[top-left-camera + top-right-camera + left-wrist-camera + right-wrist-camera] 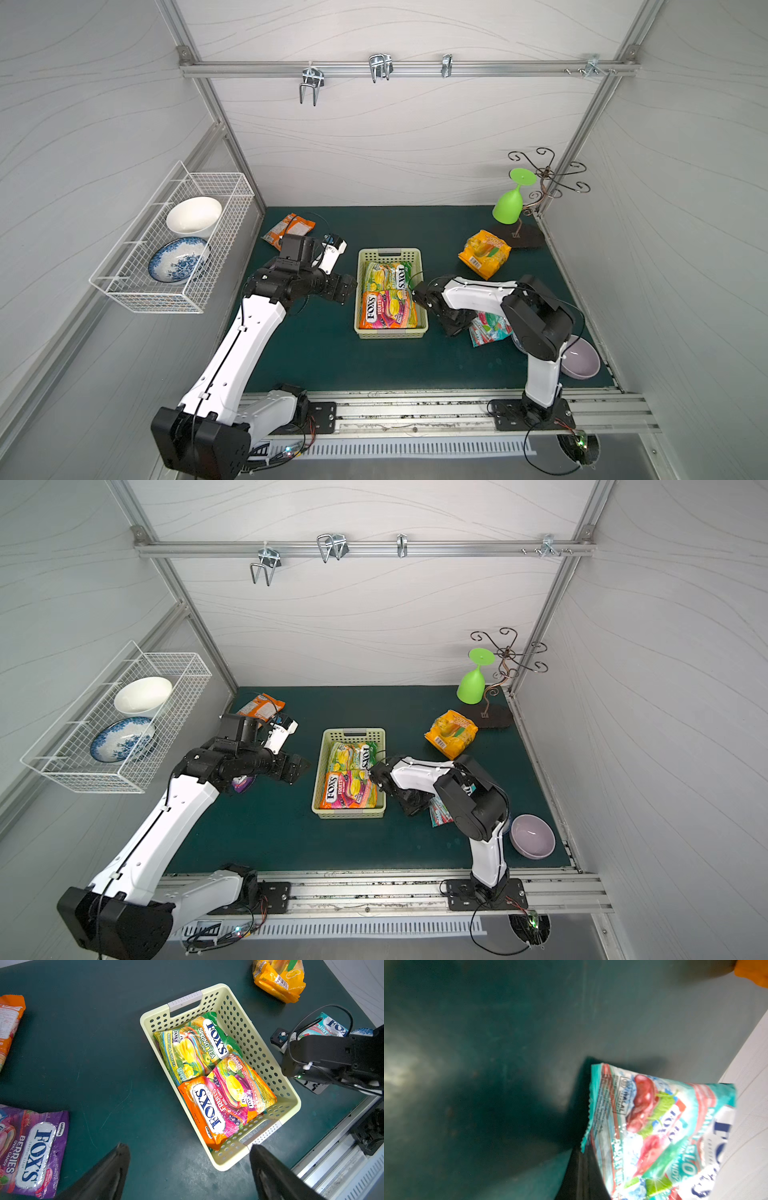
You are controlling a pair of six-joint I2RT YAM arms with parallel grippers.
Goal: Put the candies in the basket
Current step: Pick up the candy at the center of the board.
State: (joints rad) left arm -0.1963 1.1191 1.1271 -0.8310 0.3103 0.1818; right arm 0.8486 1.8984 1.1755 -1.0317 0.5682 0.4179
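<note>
**Teal Mint Bag Gripped Beside Half-Filled Basket**

Nearest the front rail, a glossy teal FOX'S mint candy bag [654, 1130] is seen pinched by the right gripper [457, 326]. Its jaws are clenched on the film just beside the pale yellow-green perforated plastic basket [390, 332]. Across the dark green mat [324, 353], a flat purple FOX'S berries bag [35, 1151] is shown lying near the left gripper [189, 1149], which is held spread wide and empty.

Inside the basket, a green spring-tea bag [386, 274] and an orange-and-pink fruits bag [386, 309] are already laid side by side. Farther back, a crumpled yellow bag [484, 253] and an orange bag [289, 228] are seen outside it, well apart.

The bags are judged light, soft and slippery, with loose contents likely to shift. A crimped end seam is thought the surest hold.
</note>
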